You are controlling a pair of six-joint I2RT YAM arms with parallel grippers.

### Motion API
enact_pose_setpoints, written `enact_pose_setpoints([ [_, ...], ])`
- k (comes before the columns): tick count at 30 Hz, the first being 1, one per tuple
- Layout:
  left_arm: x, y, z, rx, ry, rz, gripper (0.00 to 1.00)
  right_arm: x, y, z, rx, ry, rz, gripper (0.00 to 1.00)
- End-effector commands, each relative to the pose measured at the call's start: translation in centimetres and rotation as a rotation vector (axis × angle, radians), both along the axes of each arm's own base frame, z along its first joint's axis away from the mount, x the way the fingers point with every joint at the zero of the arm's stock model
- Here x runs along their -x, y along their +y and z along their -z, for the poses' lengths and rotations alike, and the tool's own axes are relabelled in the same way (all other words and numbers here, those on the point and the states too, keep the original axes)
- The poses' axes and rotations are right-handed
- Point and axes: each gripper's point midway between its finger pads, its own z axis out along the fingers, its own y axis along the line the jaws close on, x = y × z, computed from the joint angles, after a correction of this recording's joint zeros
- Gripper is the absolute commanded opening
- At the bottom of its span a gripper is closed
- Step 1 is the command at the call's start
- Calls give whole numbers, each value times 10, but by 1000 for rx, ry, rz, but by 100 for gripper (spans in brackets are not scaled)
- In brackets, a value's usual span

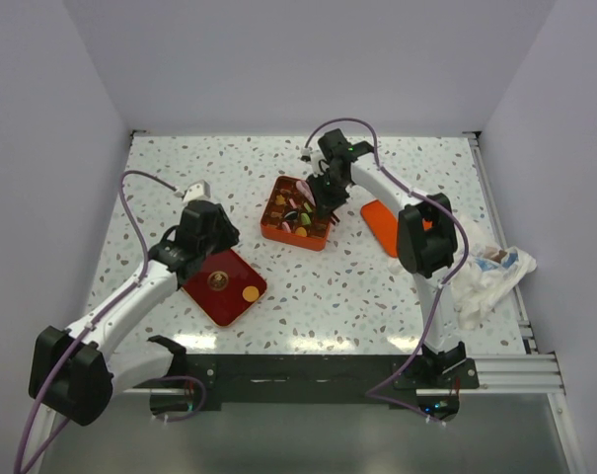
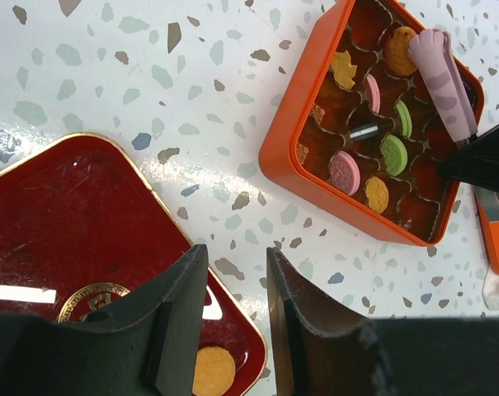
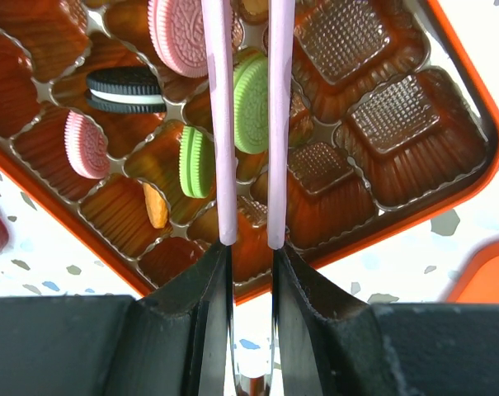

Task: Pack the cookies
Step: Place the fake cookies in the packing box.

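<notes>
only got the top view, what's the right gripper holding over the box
observer: pink tongs, both arms pinched in the right gripper.
operator: any room left in there
observer: yes, several wells in the box are empty.
operator: left gripper got anything
observer: no, the left gripper is open and empty, above the edge of the red lid.
</notes>
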Motion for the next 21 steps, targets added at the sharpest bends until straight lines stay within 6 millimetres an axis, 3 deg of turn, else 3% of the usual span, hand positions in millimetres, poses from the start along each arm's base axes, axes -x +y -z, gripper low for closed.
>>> enact_pose_setpoints([
  [1, -2, 5, -10, 15, -32, -31, 40, -11, 6, -31, -52, -68, -19, 26],
  [12, 0, 6, -15, 19, -38, -36, 40, -10, 8, -37, -76, -68, -23, 28],
  [15, 3, 6, -20, 24, -46, -25, 40, -8, 13, -55, -109, -100, -79, 23],
  [21, 21, 3, -30, 68, -75, 18, 44, 33, 30, -97, -276, -124, -336, 18],
])
